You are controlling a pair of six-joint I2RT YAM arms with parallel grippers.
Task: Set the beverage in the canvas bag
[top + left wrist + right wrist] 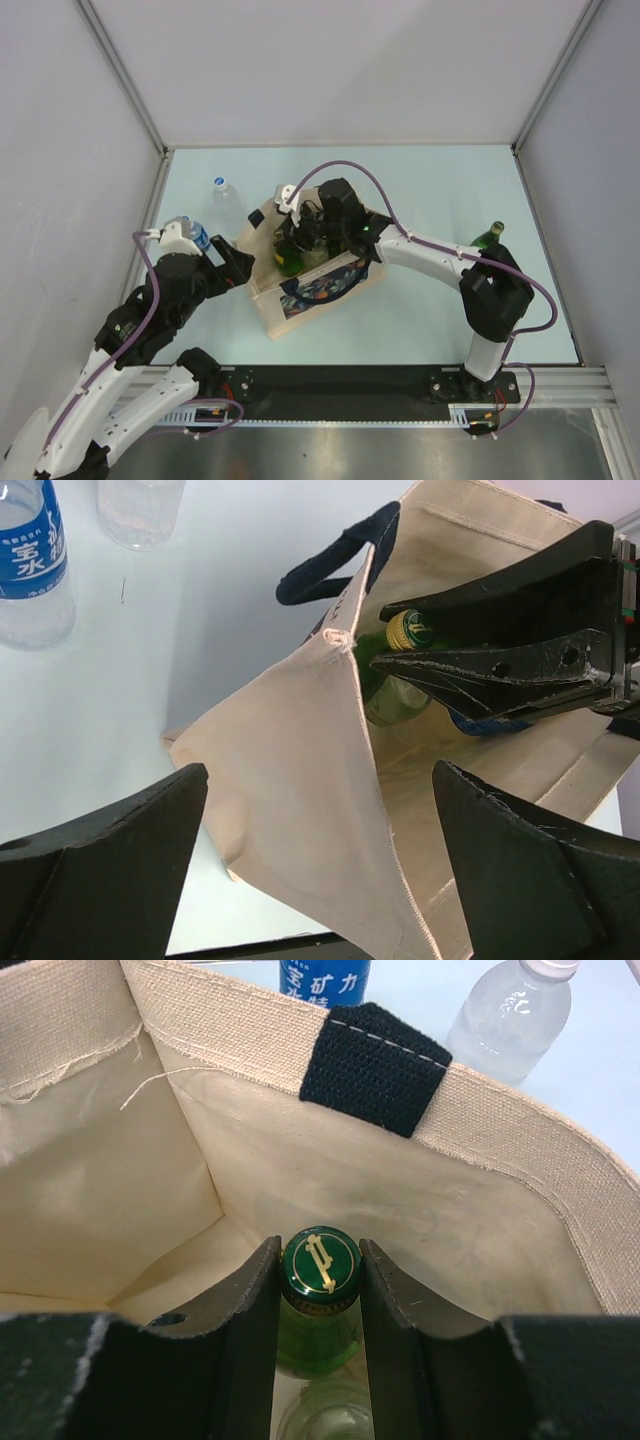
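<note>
The beige canvas bag point(318, 290) with navy handles and a printed side stands open at mid-table. My right gripper point(303, 238) reaches down into it, shut on the neck of a green glass bottle point(320, 1265) with a green and gold cap, held upright inside the bag point(430, 1210). The left wrist view shows the same bottle point(408, 630) between the right fingers point(500, 665). My left gripper point(238, 266) is open at the bag's left end. Its jaws point(320, 772) straddle the bag's wall point(290, 780) without closing on it.
A second green bottle point(489, 236) stands at the right beside the right arm. A blue-labelled water bottle point(196, 235) and a clear plastic bottle point(224, 189) stand left of the bag; both also show in the left wrist view point(30, 550) point(140, 510).
</note>
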